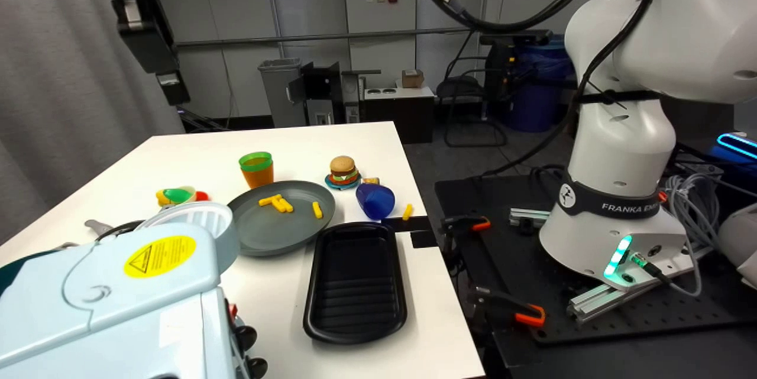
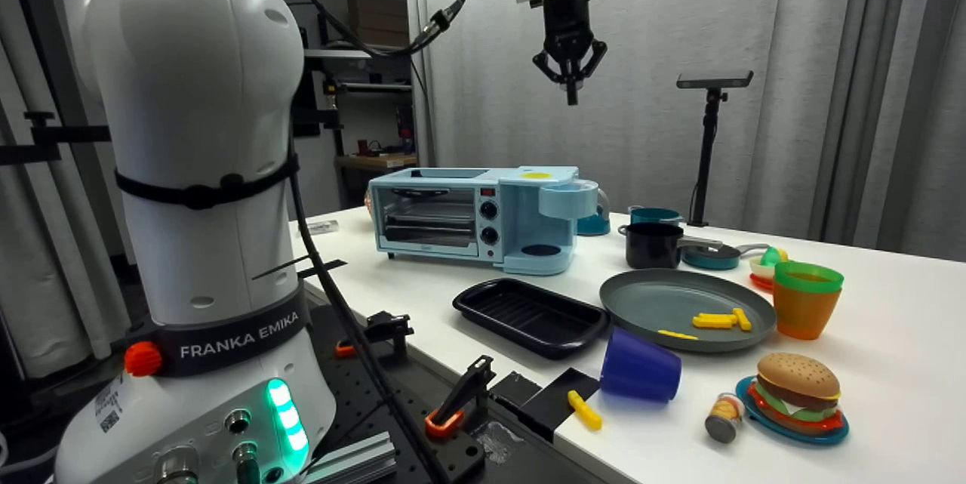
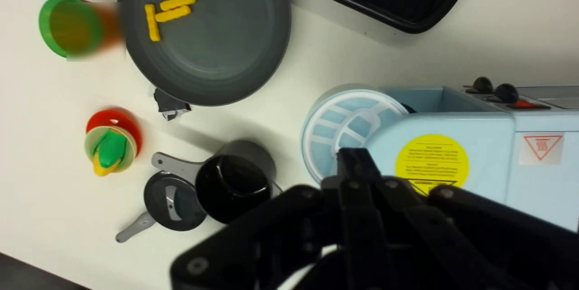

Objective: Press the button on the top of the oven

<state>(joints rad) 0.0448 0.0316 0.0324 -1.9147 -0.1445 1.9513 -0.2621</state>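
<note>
Clenched and empty, the pincer (image 2: 572, 97) hangs well above the blue toaster oven (image 2: 498, 220); the red switch (image 3: 527, 104), presumably the target, lies rightward, slightly up, in the wrist view.

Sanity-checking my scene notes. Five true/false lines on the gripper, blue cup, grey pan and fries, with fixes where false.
1. The gripper hangs apart from the oven. True.
2. The gripper is wide open. False: it is shut.
3. The blue cup lies on its side. True.
4. Yellow fries lie in the grey pan. True.
5. All the yellow fries are in the grey pan. False: a stray fry lies on the table near the blue cup.
</note>
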